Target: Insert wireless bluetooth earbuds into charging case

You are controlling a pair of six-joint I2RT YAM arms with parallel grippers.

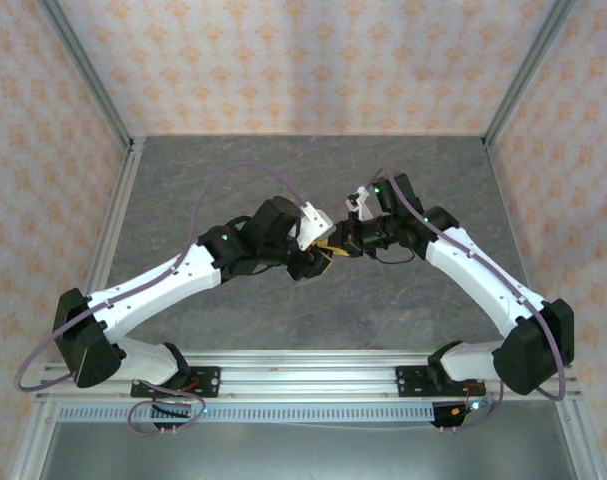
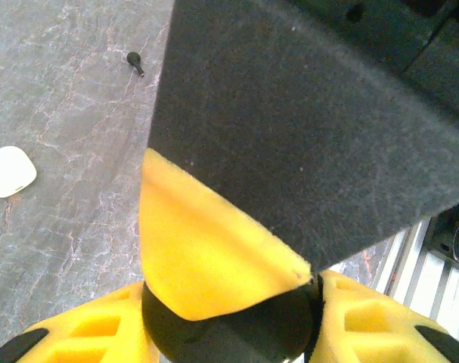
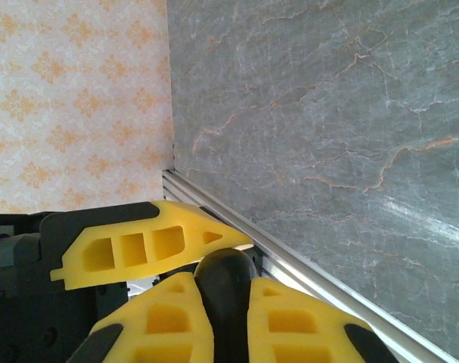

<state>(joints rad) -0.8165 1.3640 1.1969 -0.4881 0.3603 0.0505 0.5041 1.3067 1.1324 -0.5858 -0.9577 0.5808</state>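
- Top view: the two arms meet above the middle of the worktop [image 1: 283, 170]. The left claw [image 1: 316, 259] and the right claw [image 1: 345, 246] are tip to tip in the centre of the frame, lifted off the surface. What lies between them is too small to make out here.
- Left wrist view: the left claw [image 2: 233, 321] sits at the bottom edge, its yellow fingers [image 2: 100, 325] closed on either side of a rounded black case [image 2: 229, 336].
  - A yellow finger of the right claw crosses just above it, and that arm's dark body covers the upper right.
  - On the worktop, a black earbud [image 2: 135, 62] lies near the top left.
  - A white case [image 2: 8, 171] lies at the left edge, well apart from the earbud. Both are untouched.
- Right wrist view: the right claw [image 3: 227, 296] at the bottom centre is also clamped on the black case [image 3: 225, 271], which touches both of its fingers. One of the left claw's fingers [image 3: 138, 246] lies just above and to the left. The wall [image 3: 70, 91] and frame rail [image 3: 312, 276] are behind.
- Judgement: this looks like a two-handed regrip or lid-opening of the black case, with no earbud seated yet.
  - One claw should hold the case body firmly while the other works only the lid edge, slowly. A smooth, rounded shell can squirt out of foam pads.
  - The two claws should avoid pulling against each other.
  - The case opening should end up facing upward and low over the worktop, near the black earbud, so that a slip costs little.
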